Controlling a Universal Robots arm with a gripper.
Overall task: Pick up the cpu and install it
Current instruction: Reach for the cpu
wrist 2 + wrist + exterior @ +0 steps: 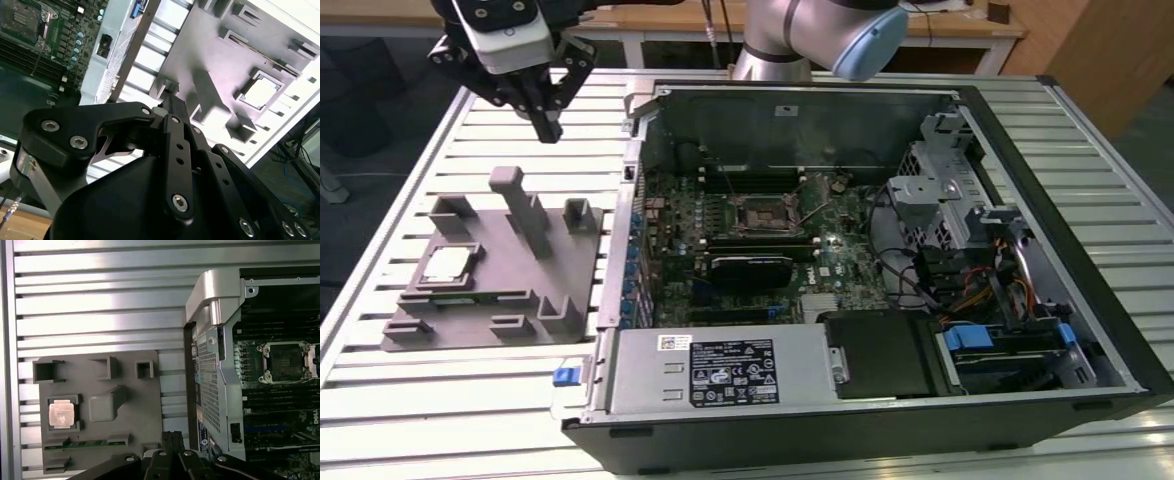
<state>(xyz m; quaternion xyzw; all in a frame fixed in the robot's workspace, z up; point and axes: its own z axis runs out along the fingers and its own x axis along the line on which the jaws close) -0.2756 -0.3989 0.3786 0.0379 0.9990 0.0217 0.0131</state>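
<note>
Hanging my claw (548,132) high over the worktop (454,400), pinched shut, holding nothing, cpu (447,265) lying in its grey tray (507,272), well apart.

We are seeing bright overhead light glaring off the table (100,305) slats, while the computer case (854,435) is sitting dim inside.

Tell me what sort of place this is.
Probably a robotics lab workbench set up for computer assembly: a slatted metal table carries an open computer case with its motherboard exposed, a grey fixture holds the cpu beside it, and a robot arm reaches over the table.
</note>
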